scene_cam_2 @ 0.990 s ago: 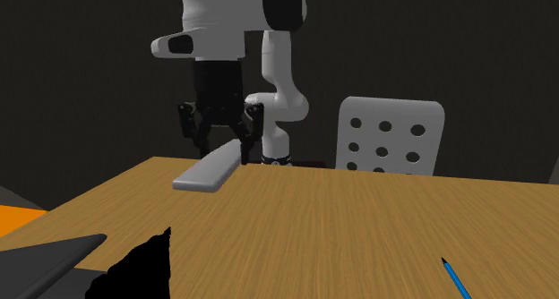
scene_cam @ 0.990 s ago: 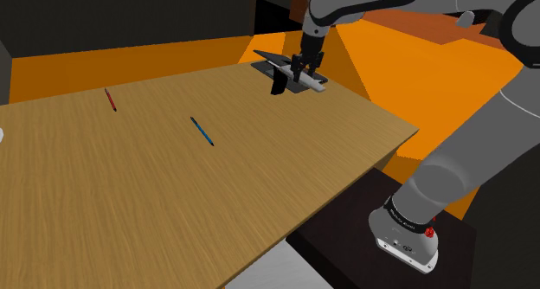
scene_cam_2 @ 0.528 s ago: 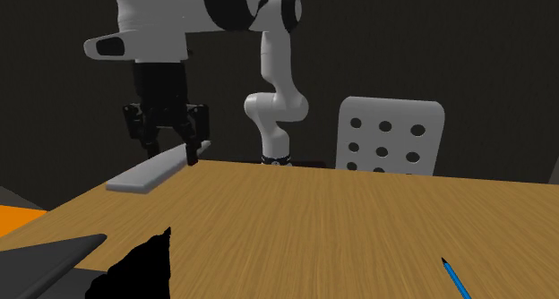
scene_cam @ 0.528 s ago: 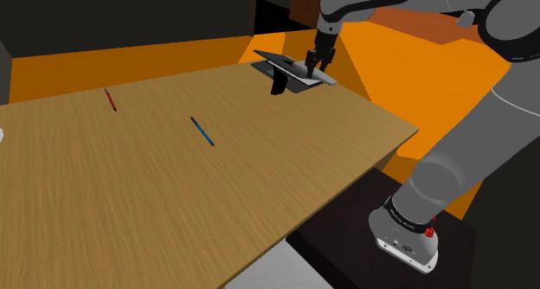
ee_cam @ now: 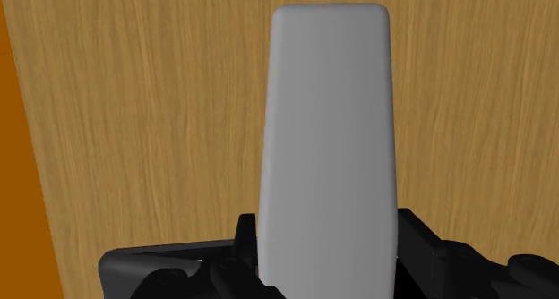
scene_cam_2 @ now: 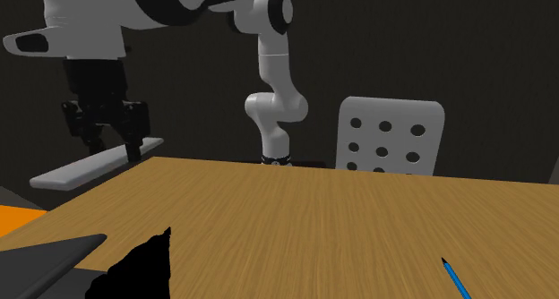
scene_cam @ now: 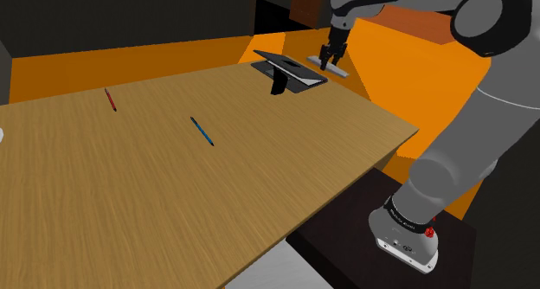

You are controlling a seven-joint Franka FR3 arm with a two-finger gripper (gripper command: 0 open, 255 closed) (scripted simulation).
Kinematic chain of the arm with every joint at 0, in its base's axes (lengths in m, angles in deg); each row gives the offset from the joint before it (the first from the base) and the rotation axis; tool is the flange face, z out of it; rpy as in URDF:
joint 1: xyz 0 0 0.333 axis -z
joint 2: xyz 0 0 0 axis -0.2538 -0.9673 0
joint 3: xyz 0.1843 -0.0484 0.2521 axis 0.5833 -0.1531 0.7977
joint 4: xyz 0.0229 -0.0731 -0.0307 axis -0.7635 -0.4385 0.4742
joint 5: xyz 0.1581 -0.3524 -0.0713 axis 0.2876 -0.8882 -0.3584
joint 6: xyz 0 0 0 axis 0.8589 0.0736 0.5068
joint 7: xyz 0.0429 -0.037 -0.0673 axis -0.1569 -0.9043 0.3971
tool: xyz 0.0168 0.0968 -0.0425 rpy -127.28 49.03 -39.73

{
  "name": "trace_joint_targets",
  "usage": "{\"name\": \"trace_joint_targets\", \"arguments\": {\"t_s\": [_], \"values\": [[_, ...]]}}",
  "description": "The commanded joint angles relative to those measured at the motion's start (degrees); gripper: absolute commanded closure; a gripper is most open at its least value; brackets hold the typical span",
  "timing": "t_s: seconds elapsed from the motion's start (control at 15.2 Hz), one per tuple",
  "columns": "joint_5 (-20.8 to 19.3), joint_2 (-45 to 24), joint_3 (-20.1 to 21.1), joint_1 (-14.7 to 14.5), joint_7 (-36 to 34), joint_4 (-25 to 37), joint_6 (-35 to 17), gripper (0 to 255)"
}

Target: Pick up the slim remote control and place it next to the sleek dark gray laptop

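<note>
1. The black gripper pinches the slim grey remote. In the wrist view its fingers press on the remote's two long sides near the middle, and one end of the remote juts out ahead of them.
2. We see the remote held in the air rather than lying down. In the shoulder view it sits just beyond the laptop, on the side toward that view's right, near the far edge of the wooden table.
3. In the second exterior view the remote slants down toward that view's left, by the table's far left corner. Whether it hangs over the wood or just past the edge, we cannot tell from this view.
4. In the wrist view, wood grain lies behind the remote, with a strip of orange floor along one side.
5. The laptop is dark grey and open, near the table's far corner.
6. A blue pen and a red pen lie on the table, well apart from the laptop.
7. A white chair with round holes in its back stands behind the table in the second exterior view.
</note>
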Motion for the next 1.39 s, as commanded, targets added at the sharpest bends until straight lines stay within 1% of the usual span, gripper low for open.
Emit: {"name": "trace_joint_targets", "arguments": {"t_s": [0.0,0.26,0.59,1.32], "values": [[0.5,-2.78,-1.2,1.56,2.93,3.71,0.99,255],[1.7,-8.12,-2.95,4.57,7.75,10.88,2.99,255],[3.5,-15.79,-4.45,8.62,13.03,21.76,6.45,255],[3.79,-16.67,-4.24,8.45,13.35,14.55,-1.6,255]]}}
